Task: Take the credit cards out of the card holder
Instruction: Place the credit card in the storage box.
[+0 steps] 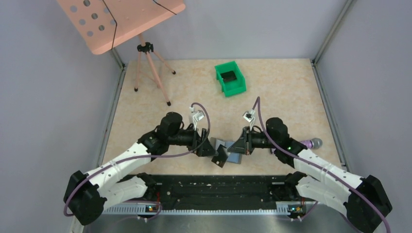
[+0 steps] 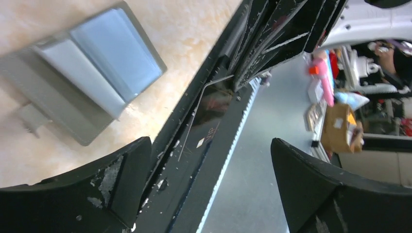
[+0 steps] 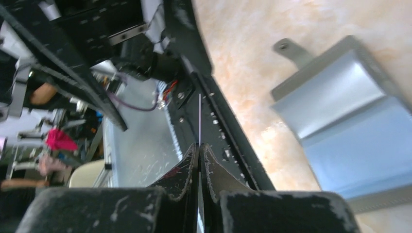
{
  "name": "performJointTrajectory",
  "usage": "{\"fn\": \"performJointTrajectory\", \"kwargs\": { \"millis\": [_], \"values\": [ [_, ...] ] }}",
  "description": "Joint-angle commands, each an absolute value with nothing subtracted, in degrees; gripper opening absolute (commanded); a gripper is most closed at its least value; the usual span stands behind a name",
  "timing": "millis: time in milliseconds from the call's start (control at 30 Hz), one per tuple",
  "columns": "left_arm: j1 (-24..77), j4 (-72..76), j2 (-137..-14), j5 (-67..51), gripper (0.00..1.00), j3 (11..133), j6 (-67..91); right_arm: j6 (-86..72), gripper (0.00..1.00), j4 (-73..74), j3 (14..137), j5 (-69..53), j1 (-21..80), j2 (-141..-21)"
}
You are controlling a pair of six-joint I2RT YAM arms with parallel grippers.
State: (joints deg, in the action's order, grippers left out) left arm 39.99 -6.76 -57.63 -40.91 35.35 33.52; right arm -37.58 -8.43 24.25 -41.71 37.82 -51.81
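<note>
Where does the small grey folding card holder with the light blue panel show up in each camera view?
Top external: grey folding card holder lies open at low centre, beside a dark thin card.
Left wrist: card holder upper left, on the beige tabletop.
Right wrist: card holder at the right edge, blue panel up.
Shared landmark: the black rail along the table's near edge, in all three.

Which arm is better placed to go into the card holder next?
Left. The left gripper is open and empty beside the card holder, while the right gripper is shut on a thin dark card.
</note>
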Motion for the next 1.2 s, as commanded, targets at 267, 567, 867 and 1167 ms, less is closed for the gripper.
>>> {"fn": "performJointTrajectory", "kwargs": {
  "millis": [267,567,867,1167],
  "values": [
    [39.82,-31.09,-53.36,-13.01,0.99,51.11,21.56,-31.40,0.00,7.83,45.18,-20.70,23.81,-59.00],
    [39.82,-35.94,-48.26,11.40,0.99,50.21,18.35,-23.99,0.00,3.41,65.24,5.92,21.34,-78.65],
    [39.82,-35.33,-45.94,12.12,0.99,48.84,18.05,-17.98,0.00,-3.75,79.32,12.66,21.25,-97.43],
    [39.82,-35.24,-45.46,13.34,0.99,48.36,18.27,-16.50,0.00,-5.51,89.21,12.94,21.31,-113.04]
  ]
}}
